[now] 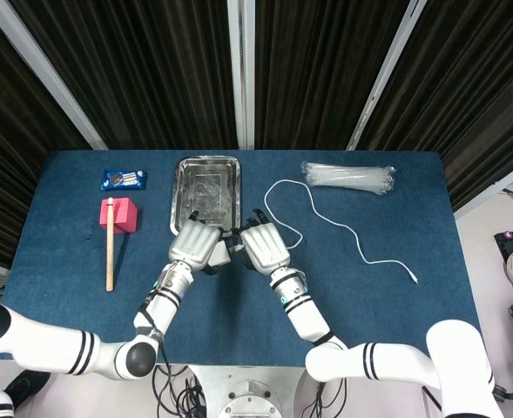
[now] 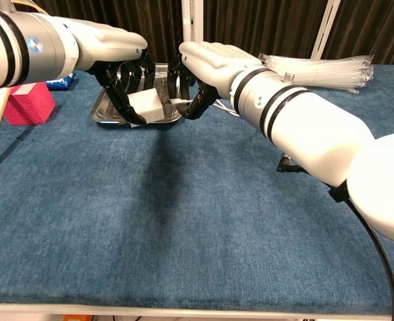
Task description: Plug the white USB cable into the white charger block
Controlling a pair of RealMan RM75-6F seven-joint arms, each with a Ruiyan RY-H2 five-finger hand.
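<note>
1. Your left hand (image 2: 116,50) grips the charger (image 2: 146,107), fingers curled around it, raised above the table (image 2: 183,221) just in front of the tray (image 1: 205,187).
2. Your right hand (image 2: 207,63) pinches the plug end of the cable (image 1: 343,228) between its fingertips. The plug points left at the charger's face.
3. In the chest view the plug tip sits right at the charger. You cannot tell from either view whether it is seated in the port.
4. In the head view both hands sit close together at the table's middle, left hand (image 1: 195,244) and right hand (image 1: 265,246) almost touching, with the charger (image 1: 219,253) between them.
5. The rest of the cable loops away from your right hand toward the far right, then trails right across the table to its free end near the right edge.
6. A bag of clear tubes (image 1: 347,178) lies at the far right.
7. A pink block (image 1: 119,214) lies at the left with a wooden stick (image 1: 110,248) resting on it, and a small blue packet (image 1: 122,179) lies beyond them.
</note>
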